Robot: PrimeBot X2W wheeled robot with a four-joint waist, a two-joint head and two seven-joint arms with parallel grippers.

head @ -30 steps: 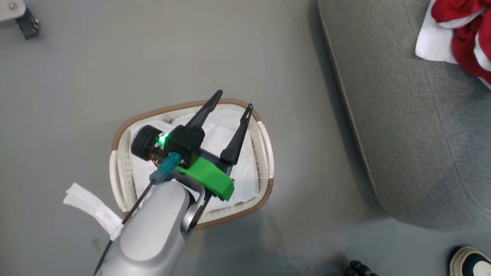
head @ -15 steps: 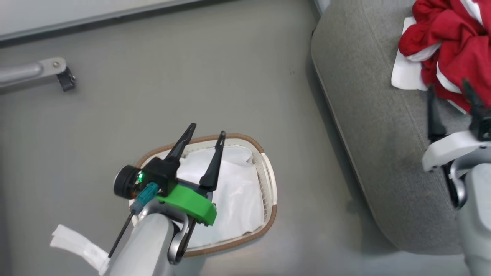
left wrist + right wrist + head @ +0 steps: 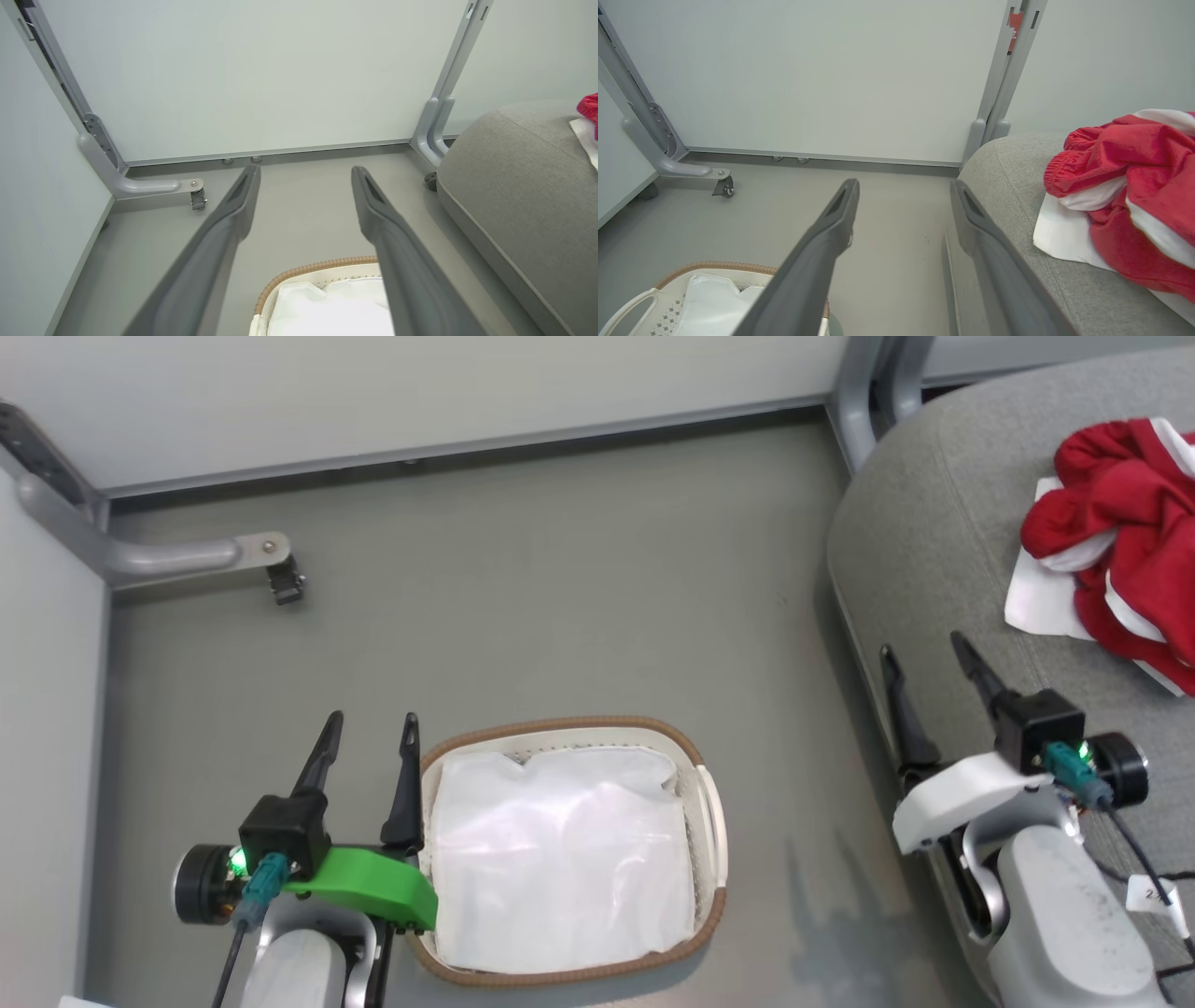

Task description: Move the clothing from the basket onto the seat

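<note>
The red clothing with white stripes lies in a heap on the grey seat at the upper right, over a small white cloth. The right wrist view shows the clothing on the seat too. The cream basket with a brown rim stands on the floor, lined with a white sheet. My left gripper is open and empty just left of the basket. My right gripper is open and empty over the seat's front edge, left of the clothing.
Grey floor lies between basket and seat. A grey metal leg with a caster sits at the upper left by a white wall. Another metal post stands at the seat's far corner. The basket rim shows below my left fingers.
The head camera has tilted up, shifting the whole picture. My left gripper has come off the basket and now sits to its left. My right gripper has drawn back from the clothing.
</note>
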